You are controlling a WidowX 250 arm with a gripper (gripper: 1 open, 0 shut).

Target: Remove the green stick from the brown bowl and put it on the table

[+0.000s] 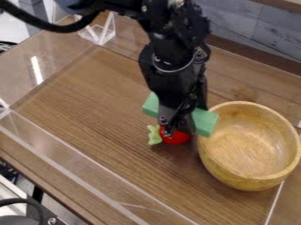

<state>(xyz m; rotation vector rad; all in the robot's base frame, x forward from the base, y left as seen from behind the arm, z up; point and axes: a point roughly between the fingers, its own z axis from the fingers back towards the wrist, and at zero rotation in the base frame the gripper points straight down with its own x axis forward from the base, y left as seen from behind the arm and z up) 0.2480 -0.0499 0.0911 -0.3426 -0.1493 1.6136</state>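
Nearest the camera runs the low clear wall [70, 163] that edges the worktop [94, 105], a brown wood-grain surface with bare board across its front and left. To the right, the bowl [249, 145] sits on that surface, light tan with a thick rim, and its inside shows nothing but wood.

Just left of the bowl, a little farther back, the gripper [177, 123] points steeply down and is clamped on the green stick [200, 120]. The stick is held crosswise, so its two ends jut out either side of the black fingers, the right end overlapping the bowl's left rim in view. Directly under the gripper lies a red fruit [178, 135] with small green leaves; whether the stick or the fingertips touch it cannot be told from this angle.

Behind all this the black arm [177, 44] rises toward the top edge, and a small clear stand [97, 33] sits at the far side of the worktop.

The stick is already out of the bowl, so the step in hand looks like the lowering and placing. The next move probably calls for finding bare wood clear of the fruit, since setting the stick down on it could leave it tilted or make the fruit roll, then opening the gripper.
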